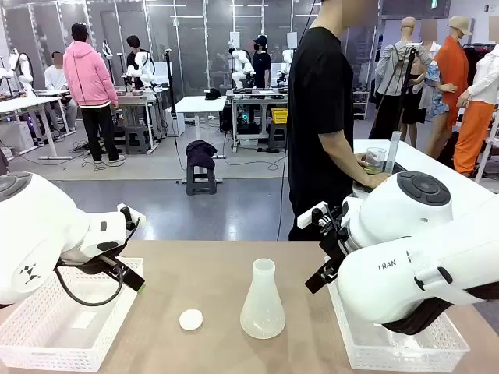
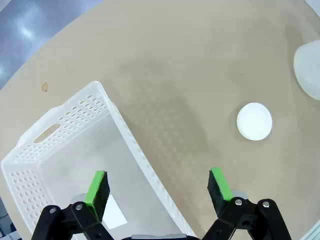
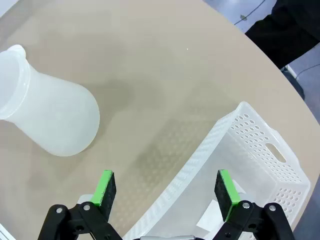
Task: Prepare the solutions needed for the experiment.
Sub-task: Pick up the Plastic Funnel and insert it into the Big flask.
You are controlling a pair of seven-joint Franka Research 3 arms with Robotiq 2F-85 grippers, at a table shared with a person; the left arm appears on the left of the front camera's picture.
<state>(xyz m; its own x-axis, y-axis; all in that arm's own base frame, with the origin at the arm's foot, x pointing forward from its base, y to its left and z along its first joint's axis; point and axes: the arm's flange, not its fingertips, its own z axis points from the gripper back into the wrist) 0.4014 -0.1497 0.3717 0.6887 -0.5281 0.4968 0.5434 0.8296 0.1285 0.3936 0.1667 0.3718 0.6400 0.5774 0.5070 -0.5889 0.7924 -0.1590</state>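
On the bench (image 1: pixel 203 269), a frosted whitish conical flask (image 1: pixel 263 304) is stood upright, while the left gripper (image 2: pixel 157 185) and right gripper (image 3: pixel 165 187) are held apart.

The conical flask (image 1: pixel 263 300) looks like frosted, matt, whitish translucent plastic. The tabletop (image 1: pixel 195 269) is smooth, matt beige. The left basket (image 1: pixel 47 327) and right basket (image 1: pixel 390 352) are white perforated plastic with a slight sheen. The small round disc (image 1: pixel 190 319) is matt white. The left hand (image 2: pixel 157 182) and right hand (image 3: pixel 167 187) are matt black with green, rubbery-looking pads (image 2: pixel 97 187). The arm shells (image 1: pixel 405 265) are glossy white.
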